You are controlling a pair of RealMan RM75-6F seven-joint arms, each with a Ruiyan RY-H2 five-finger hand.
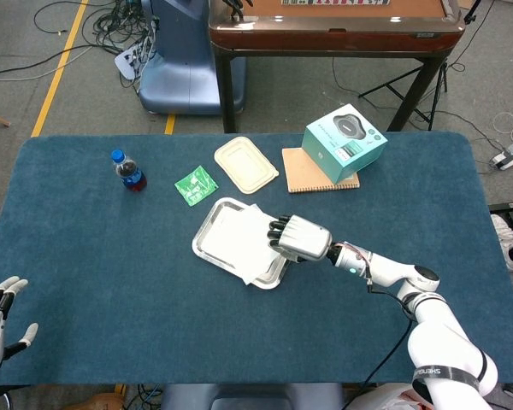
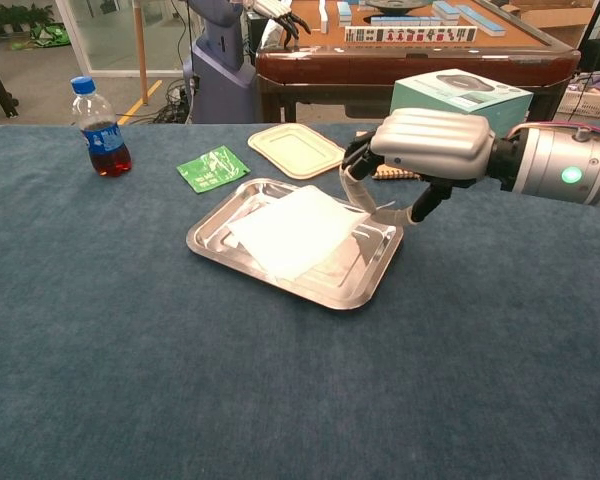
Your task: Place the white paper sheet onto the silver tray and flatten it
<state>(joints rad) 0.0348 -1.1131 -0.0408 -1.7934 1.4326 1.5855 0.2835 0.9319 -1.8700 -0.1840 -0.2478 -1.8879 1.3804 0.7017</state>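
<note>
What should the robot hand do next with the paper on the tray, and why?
Probably let go and press down. The right hand pinches one edge of the white paper sheet, which curls up there while the rest lies on the silver tray. So my guess is it should lower that edge, open, and smooth the sheet flat.

It looked like a robotics lab: loose cables crossed a grey floor marked with yellow tape.
</note>
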